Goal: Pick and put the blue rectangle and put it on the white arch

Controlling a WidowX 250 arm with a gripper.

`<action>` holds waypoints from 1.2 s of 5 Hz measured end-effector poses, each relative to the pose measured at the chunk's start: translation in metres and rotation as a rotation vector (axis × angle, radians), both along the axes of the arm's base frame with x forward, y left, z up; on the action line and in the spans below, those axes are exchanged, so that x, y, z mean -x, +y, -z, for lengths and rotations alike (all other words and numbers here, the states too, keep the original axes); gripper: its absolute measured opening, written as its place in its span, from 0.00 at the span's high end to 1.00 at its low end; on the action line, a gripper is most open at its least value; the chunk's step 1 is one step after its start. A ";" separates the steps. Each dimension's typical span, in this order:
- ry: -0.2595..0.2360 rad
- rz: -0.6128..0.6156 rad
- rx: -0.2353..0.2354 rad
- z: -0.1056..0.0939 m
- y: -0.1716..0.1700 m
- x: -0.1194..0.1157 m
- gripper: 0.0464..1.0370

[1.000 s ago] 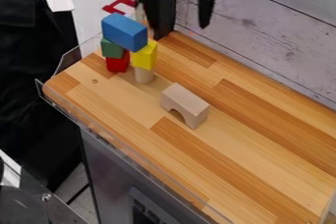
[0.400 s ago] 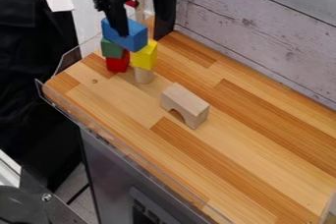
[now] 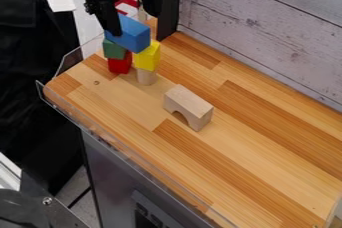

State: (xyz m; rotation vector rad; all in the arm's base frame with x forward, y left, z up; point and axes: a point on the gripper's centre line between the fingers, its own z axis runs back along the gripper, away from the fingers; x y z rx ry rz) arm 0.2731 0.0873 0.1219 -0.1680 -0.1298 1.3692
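Note:
The gripper point(image 3: 135, 24) is at the upper left, low over the blue rectangle point(image 3: 135, 38), open. One finger stands in front of the block's left end, the other behind it to the right. The block lies across two stacks: a green block point(image 3: 113, 49) on a red block point(image 3: 119, 64), and a yellow block point(image 3: 147, 57) on a pale wooden cylinder point(image 3: 146, 76). The arch point(image 3: 189, 106), plain light wood rather than white, stands upright on the table right of and nearer than the stacks, its opening facing down.
The wooden table point(image 3: 247, 172) has a clear plastic edge point(image 3: 127, 147) along its left and front side. A grey plank wall point(image 3: 267, 27) borders the back right. Behind the blue block is a red-framed object point(image 3: 127, 5).
The gripper has moved left from above the back edge to around the blue rectangle, and it has turned. The blocks and the arch have stayed in place.

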 end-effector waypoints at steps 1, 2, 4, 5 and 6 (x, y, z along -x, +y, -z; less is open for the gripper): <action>-0.012 -0.023 0.019 0.005 0.006 -0.008 0.04; -0.020 -0.048 -0.005 0.010 0.012 -0.012 0.04; -0.007 -0.098 0.087 0.022 0.026 -0.018 0.04; 0.031 -0.118 0.075 0.032 0.032 -0.014 0.04; 0.032 -0.132 0.078 0.035 0.034 -0.018 0.04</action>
